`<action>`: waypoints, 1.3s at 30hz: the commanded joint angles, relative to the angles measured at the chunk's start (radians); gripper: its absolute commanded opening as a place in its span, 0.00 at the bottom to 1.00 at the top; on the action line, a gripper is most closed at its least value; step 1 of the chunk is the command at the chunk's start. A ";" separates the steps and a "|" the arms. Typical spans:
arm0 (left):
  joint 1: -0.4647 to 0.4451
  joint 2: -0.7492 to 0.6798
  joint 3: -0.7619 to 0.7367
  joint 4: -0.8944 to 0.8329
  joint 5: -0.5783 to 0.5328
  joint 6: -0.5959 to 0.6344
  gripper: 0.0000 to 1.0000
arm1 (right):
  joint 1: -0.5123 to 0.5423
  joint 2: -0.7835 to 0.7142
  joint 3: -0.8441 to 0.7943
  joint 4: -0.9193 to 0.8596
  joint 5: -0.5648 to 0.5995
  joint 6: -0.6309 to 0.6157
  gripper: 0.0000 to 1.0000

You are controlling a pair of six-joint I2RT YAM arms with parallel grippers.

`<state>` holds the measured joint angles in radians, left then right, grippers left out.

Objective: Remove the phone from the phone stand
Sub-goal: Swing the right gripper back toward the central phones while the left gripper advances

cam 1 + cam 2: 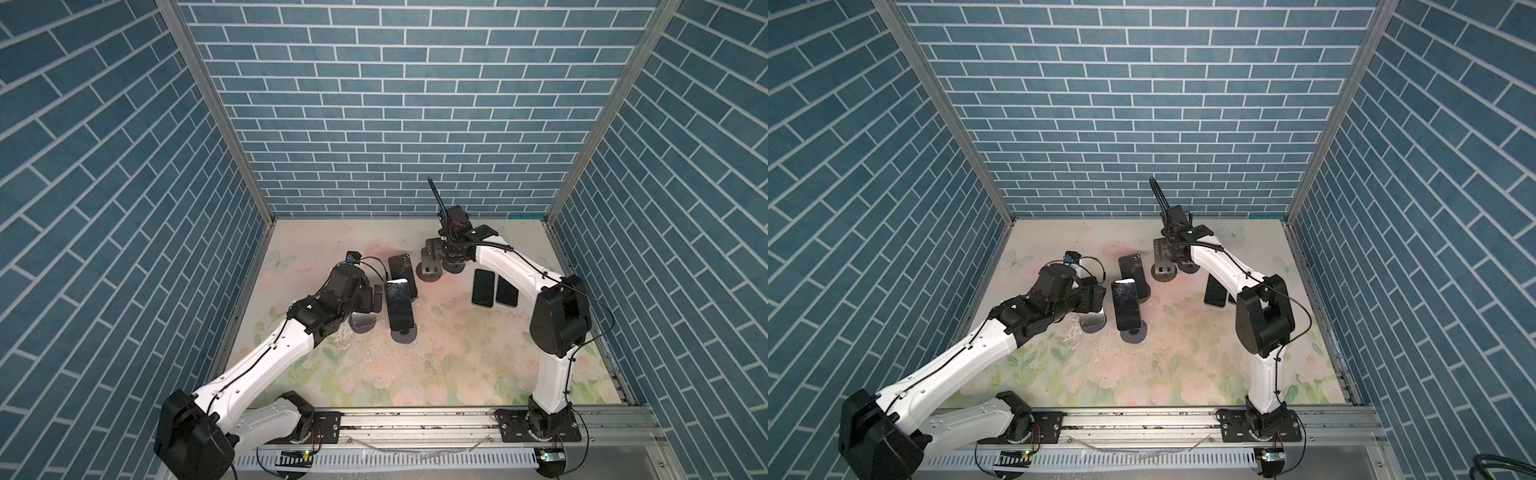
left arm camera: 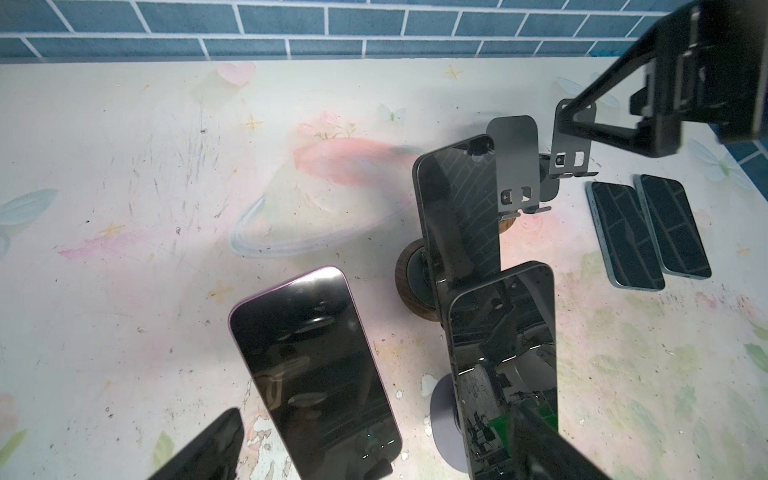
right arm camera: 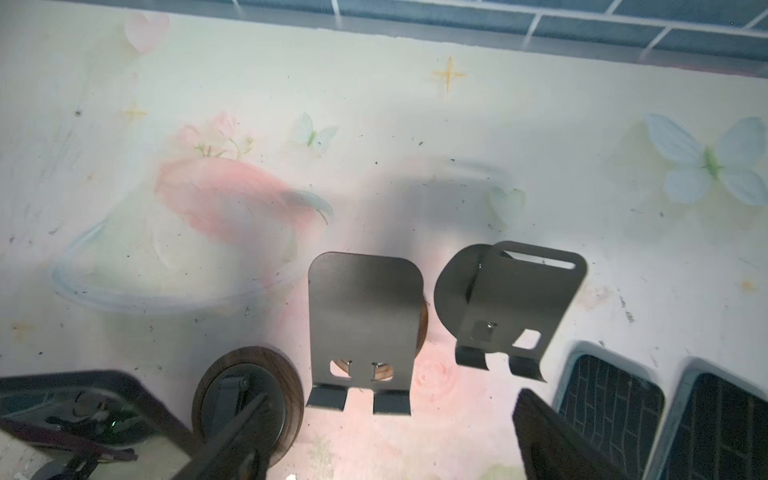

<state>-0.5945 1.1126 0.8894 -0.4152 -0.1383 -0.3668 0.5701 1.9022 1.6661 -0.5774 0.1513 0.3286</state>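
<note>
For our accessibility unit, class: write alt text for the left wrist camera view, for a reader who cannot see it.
Three dark-screened phones lean propped on stands on a floral mat, seen past the fingertips of the open left gripper. Beyond them are two empty stands, and two further phones lie flat side by side.

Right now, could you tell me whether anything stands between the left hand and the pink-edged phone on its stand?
Nothing visible does: in the left wrist view the open left hand frames the pink-edged phone directly. The black phone on the next stand sits close beside one finger, so it might get bumped.
</note>
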 commanded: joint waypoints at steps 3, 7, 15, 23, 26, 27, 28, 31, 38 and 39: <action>-0.006 -0.005 -0.006 -0.003 -0.006 -0.017 1.00 | -0.003 -0.103 -0.146 0.054 0.080 0.044 0.90; -0.009 0.000 -0.011 -0.005 -0.007 -0.025 1.00 | -0.003 -0.165 -0.238 0.051 0.132 0.054 0.90; -0.029 0.004 -0.022 0.014 -0.006 -0.049 1.00 | -0.002 -0.243 -0.381 0.062 0.148 0.109 0.90; -0.082 0.039 0.001 -0.012 -0.067 -0.061 1.00 | -0.002 -0.255 -0.413 0.073 0.149 0.136 0.91; -0.104 0.064 0.015 -0.022 -0.075 -0.068 1.00 | -0.003 -0.256 -0.413 0.072 0.155 0.130 0.91; -0.112 0.075 0.020 -0.022 -0.080 -0.075 1.00 | -0.003 -0.256 -0.413 0.071 0.159 0.127 0.91; -0.122 0.083 0.023 -0.023 -0.089 -0.082 1.00 | -0.001 -0.258 -0.412 0.071 0.163 0.126 0.91; -0.151 0.110 0.038 -0.030 -0.112 -0.097 1.00 | -0.003 -0.257 -0.414 0.069 0.176 0.117 0.91; -0.220 0.173 0.097 -0.050 -0.157 -0.153 1.00 | -0.007 -0.252 -0.426 0.070 0.208 0.096 0.91; -0.227 0.182 0.106 -0.063 -0.180 -0.184 1.00 | -0.009 -0.251 -0.429 0.072 0.212 0.096 0.91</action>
<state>-0.8005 1.2762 0.9596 -0.4438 -0.2581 -0.4919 0.5682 1.6817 1.2671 -0.5076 0.3218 0.4221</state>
